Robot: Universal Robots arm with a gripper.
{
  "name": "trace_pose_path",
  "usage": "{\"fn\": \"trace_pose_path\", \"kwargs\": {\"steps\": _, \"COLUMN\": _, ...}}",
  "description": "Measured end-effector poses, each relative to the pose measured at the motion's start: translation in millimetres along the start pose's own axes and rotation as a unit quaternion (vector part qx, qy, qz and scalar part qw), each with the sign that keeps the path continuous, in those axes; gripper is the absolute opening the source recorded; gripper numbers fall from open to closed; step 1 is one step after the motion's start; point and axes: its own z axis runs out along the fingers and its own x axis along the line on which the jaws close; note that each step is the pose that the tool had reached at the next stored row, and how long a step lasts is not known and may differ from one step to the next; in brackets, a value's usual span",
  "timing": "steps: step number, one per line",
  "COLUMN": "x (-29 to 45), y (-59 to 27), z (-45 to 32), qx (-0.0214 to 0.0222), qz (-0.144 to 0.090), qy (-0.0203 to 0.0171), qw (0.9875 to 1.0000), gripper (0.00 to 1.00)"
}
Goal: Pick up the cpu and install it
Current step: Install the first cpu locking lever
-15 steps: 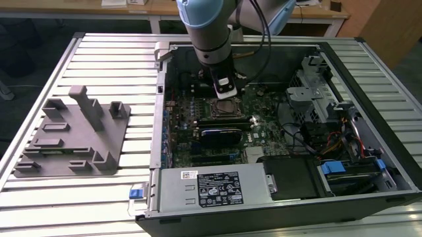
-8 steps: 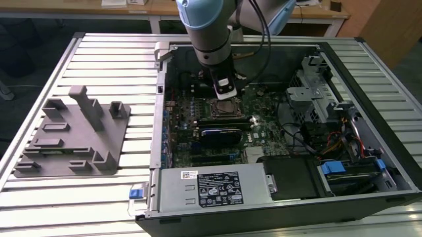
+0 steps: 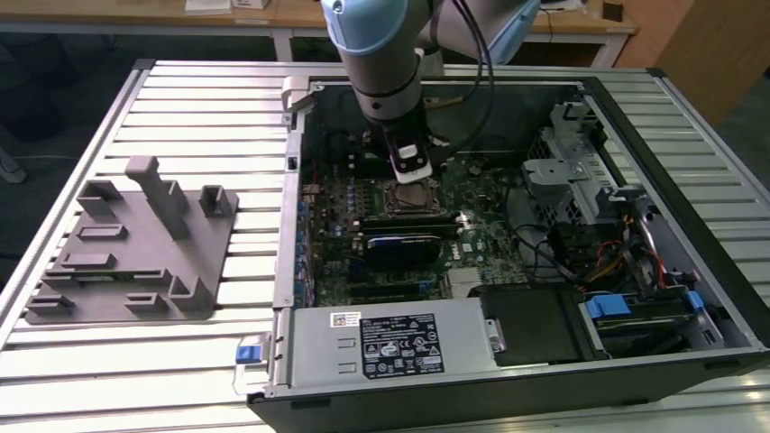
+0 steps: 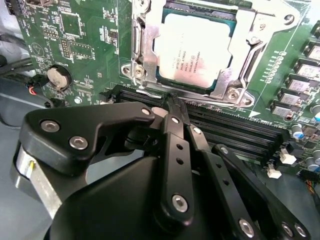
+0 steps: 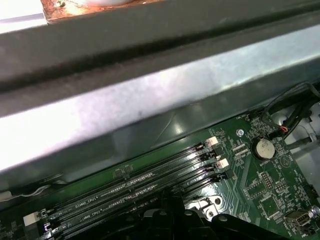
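**CPU seated in socket; gripper closed and empty just beside it**

The cpu (image 4: 194,50), a flat square with a matte silver lid and thin green rim, lies in the motherboard (image 4: 85,40) socket, framed by the bright metal retention bracket (image 4: 145,55). The gripper (image 4: 172,107), black angular linkage with round screw heads, has its fingertips pinched together on nothing, tips at the bracket edge beside the dark memory slots (image 4: 235,131). In the exterior view the arm (image 3: 379,63) reaches into the open computer case (image 3: 673,207); a grey plastic fixture tray (image 3: 132,244) sits on the ribbed table (image 3: 205,99).
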Motion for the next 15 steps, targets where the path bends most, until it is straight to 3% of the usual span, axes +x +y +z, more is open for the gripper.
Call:
{"fn": "trace_pose_path", "kwargs": {"steps": 8, "x": -0.1, "y": -1.3, "z": 1.2, "qx": 0.0033, "qz": -0.001, "qy": -0.0012, "qw": 1.0000, "gripper": 0.11}}
{"fn": "trace_pose_path", "kwargs": {"steps": 15, "x": -0.3, "y": -2.1, "z": 1.8, "qx": 0.0028, "qz": -0.001, "qy": -0.0010, "qw": 1.0000, "gripper": 0.11}}
